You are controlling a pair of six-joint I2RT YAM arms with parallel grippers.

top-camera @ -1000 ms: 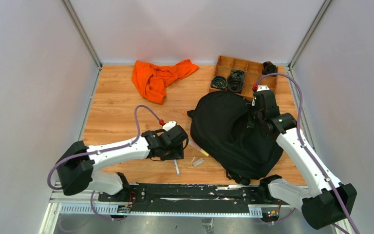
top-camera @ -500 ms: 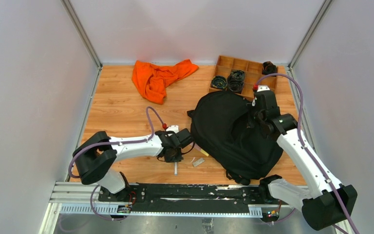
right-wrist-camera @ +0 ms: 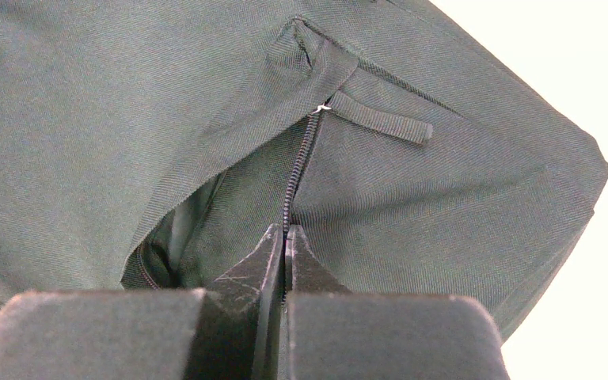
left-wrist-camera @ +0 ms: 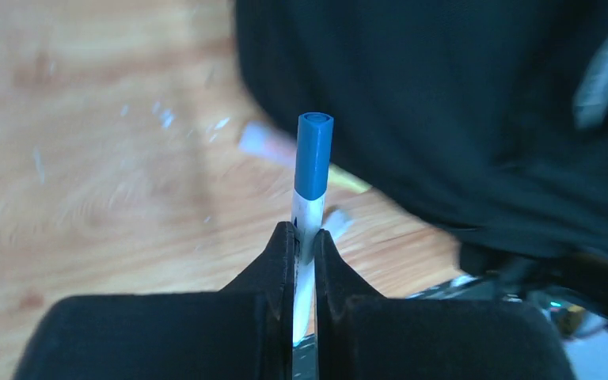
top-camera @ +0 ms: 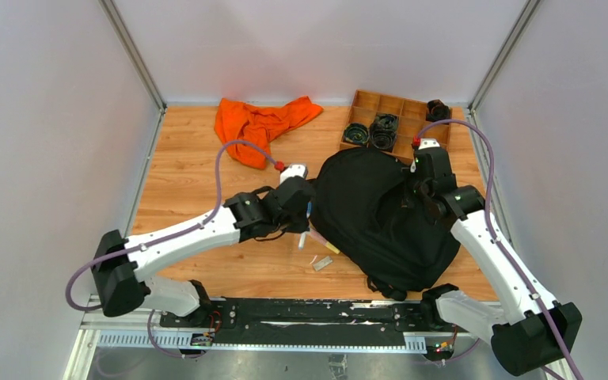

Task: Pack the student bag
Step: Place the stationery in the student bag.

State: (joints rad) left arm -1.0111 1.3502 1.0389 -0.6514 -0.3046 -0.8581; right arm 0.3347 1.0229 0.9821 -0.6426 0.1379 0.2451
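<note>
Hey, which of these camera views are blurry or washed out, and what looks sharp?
Left wrist view: the blue-capped pen in the left gripper is sharp, while the table and student bag behind it are smeared. Right wrist view: the bag's weave is crisp, but the background beyond it is blown out white. Top view: evenly lit, sharp, soft shadows.

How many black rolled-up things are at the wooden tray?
3. One roll and a second sit side by side in the left part of the tray; a third is at its far right corner. The bag may hide more.
</note>
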